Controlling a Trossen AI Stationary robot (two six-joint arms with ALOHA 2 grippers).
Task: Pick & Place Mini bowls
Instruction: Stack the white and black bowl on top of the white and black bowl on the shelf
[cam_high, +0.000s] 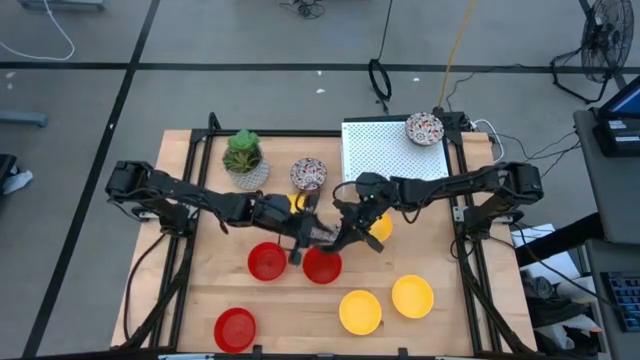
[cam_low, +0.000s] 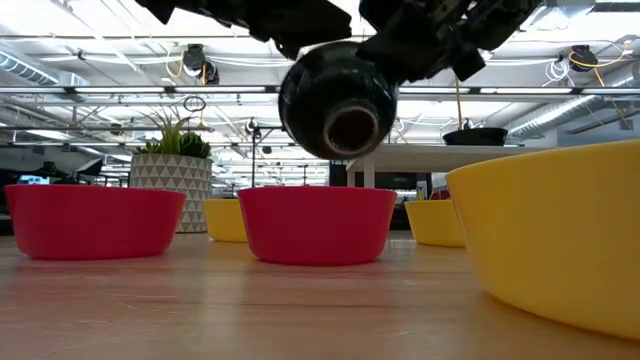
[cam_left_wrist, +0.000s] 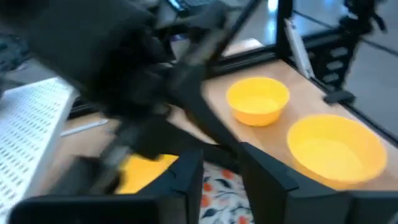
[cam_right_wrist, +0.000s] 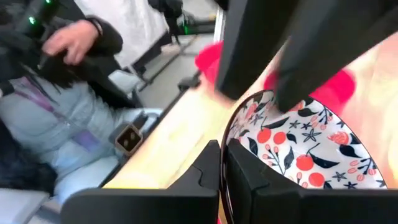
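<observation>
- The speckled bowl (cam_right_wrist: 292, 149) hangs tipped in the air at mid-table, above the red bowl (cam_high: 321, 266).
- The right gripper (cam_right_wrist: 222, 165) has its fingers pressed together on the bowl's rim.
- The left gripper (cam_left_wrist: 214, 171) meets the bowl from the left, fingers slightly apart, apparently straddling the opposite rim.
- Both arms are equally near.

My right arm is blurring across most of the left wrist view, hiding all but a sliver of the floral bowl (cam_left_wrist: 214, 190). From above, both arms are covering that bowl beside the red bowl (cam_high: 322, 266).
</observation>
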